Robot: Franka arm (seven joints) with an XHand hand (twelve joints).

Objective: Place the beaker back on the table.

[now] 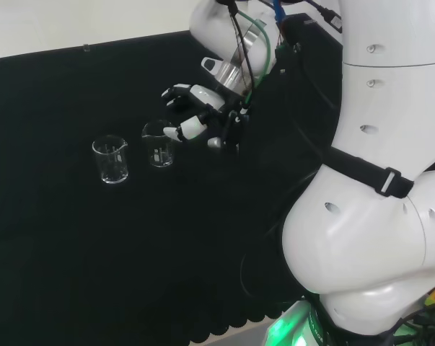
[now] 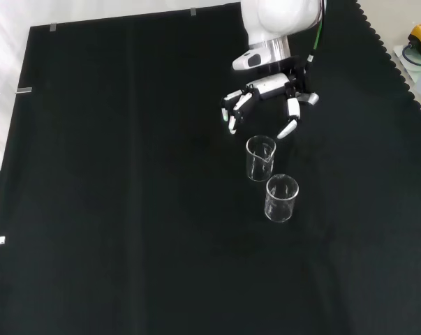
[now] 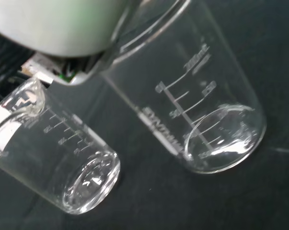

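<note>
My hand (image 2: 269, 94) hangs released beside the nearer beaker (image 2: 260, 158), set down upright; next I should retreat clear.

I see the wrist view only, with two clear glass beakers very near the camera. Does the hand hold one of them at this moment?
Observer: No. In the front view the black and white hand is just beyond the clear glass beaker nearer to it. Its fingers are spread to both sides, not curled round the glass.
Operator: Do both beakers stand on the cloth, or is one lifted?
Observer: Both stand upright on the black cloth. In the front view the second clear glass beaker is to the lower right of the first, with a small gap between them.
</note>
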